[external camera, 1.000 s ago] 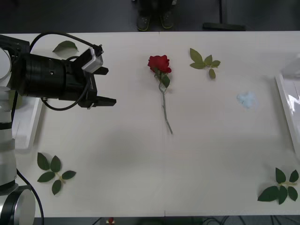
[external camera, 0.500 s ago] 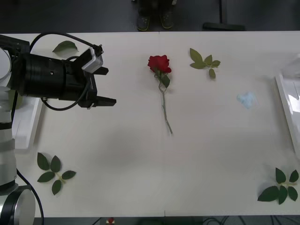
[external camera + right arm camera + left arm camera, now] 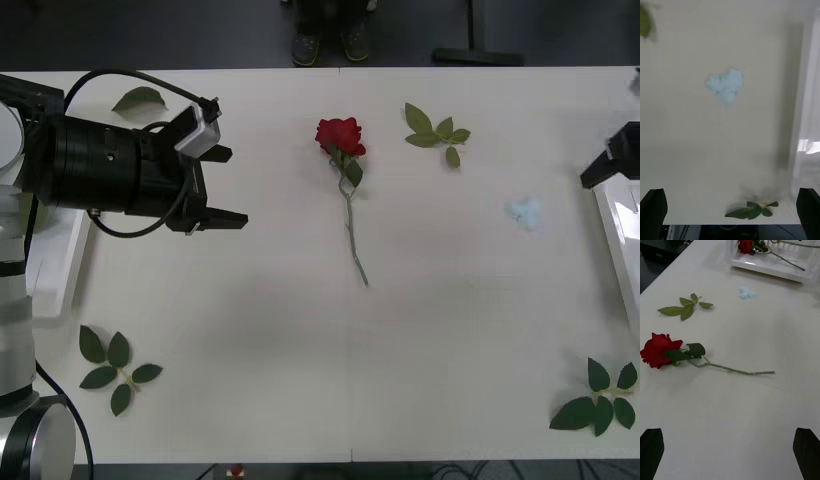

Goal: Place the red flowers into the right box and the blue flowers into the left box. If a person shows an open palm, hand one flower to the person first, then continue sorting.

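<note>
- On the bench [image 3: 300, 380], mid-width toward the far edge, one red rose [image 3: 340, 135] lies flat, head far, stem [image 3: 352, 235] trailing toward the robot w/ a slight kink.
- Left pincer [image 3: 225, 185] hovers well to the rose's left, fingers spread wide, nothing held; left box [image 3: 55, 260] sits under that arm.
- Right pincer [image 3: 730, 210] is just over the right box [image 3: 618, 235], wide & empty; a blue petal scrap [image 3: 525, 211] lies near.
- Best grip, probably: mid-stem just below the leaf, jaws across the stem, low approach, close gently, lift level so the head doesn't swing; then carry to the right box, which already holds a rose [image 3: 746, 245].
</note>
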### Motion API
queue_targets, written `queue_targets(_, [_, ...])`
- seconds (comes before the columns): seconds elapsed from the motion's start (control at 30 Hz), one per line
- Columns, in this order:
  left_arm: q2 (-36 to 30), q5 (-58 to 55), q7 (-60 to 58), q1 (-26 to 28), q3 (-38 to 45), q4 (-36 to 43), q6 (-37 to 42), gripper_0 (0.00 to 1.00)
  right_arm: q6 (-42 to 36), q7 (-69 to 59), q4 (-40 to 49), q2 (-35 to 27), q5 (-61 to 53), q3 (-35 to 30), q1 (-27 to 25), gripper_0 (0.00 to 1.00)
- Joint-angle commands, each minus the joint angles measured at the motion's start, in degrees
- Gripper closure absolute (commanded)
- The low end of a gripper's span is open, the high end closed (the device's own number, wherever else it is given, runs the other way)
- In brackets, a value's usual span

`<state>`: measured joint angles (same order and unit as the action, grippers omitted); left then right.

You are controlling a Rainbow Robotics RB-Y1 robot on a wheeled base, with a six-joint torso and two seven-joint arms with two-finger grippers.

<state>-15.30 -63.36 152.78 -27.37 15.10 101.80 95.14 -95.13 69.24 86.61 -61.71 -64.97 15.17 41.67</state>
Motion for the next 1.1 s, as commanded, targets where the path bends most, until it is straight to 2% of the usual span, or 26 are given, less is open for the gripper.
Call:
queue_targets(0.03, [-0.43, -0.71, 2.22, -1.55, -0.07, 1.04, 0.4, 0.0, 1.08, -14.58, 8.75, 2.91, 0.37, 3.9, 1.13, 0.0])
queue_targets(0.23, [-0.43, -0.71, 2.22, -1.55, -0.07, 0.95, 0.4, 0.0, 3.54, -29.96, 15.78, 11.79, 9.6, 11.11, 1.39, 0.0])
queue_targets(0.4, [-0.43, -0.71, 2.22, -1.55, -0.07, 0.95, 0.4, 0.0, 4.25, -38.48, 13.67, 21.89, 21.2, 17.08, 3.33, 0.0])
queue_targets(0.63, [-0.34, -0.89, 2.22, -1.55, -0.07, 1.04, 0.4, 0.0, 8.64, -42.0, 1.02, 32.62, 30.34, 22.62, 8.07, 0.0])
queue_targets(0.83, [-0.43, -0.98, 2.22, -1.55, -0.07, 1.04, 0.4, 0.0, 16.73, -41.03, -13.57, 40.0, 34.03, 23.94, 12.82, 0.0])
queue_targets(1.1, [-0.43, -1.06, 2.22, -1.64, 0.11, 1.04, 0.4, 0.0, 25.43, -39.01, -22.36, 45.8, 40.01, 25.43, 14.4, 0.0])
